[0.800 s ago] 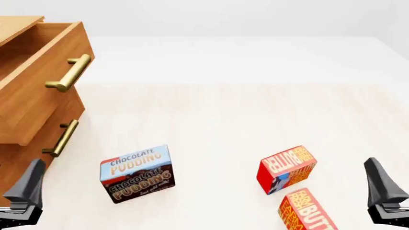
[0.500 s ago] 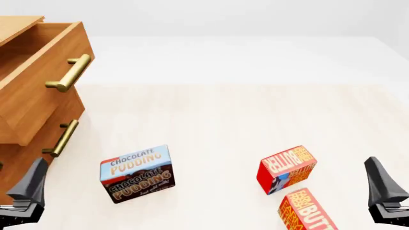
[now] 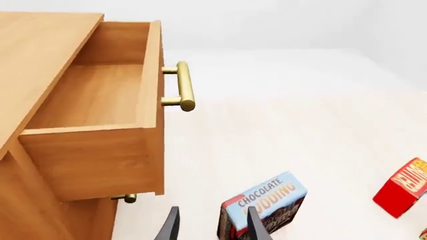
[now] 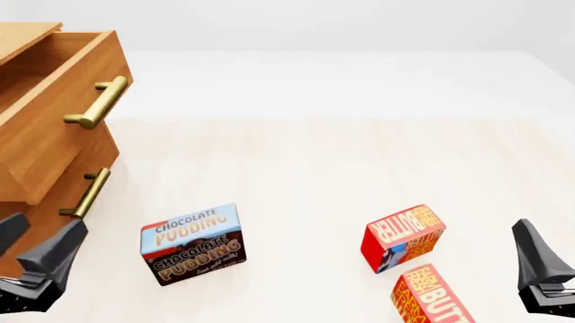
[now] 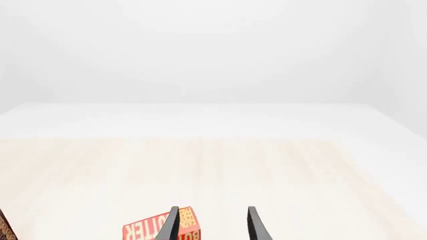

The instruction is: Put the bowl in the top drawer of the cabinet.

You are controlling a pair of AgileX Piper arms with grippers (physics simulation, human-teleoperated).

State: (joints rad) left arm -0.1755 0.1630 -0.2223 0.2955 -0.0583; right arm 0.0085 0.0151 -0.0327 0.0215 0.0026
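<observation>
Nearest the camera, the left claw (image 4: pixel 31 259) and right claw (image 4: pixel 539 266) hang low over the worktop (image 4: pixel 306 168) with fingers apart and nothing between them, probably parked clear of the work. Just beyond lie a chocolate pudding box (image 4: pixel 191 243) and two red butter boxes (image 4: pixel 402 237). Farther left, the cabinet (image 3: pixel 40 55) has its top drawer (image 3: pixel 100 100) pulled out, presumably to receive the bowl, yet its visible floor is bare. No view shows the bowl, so its place and look cannot be told.
</observation>
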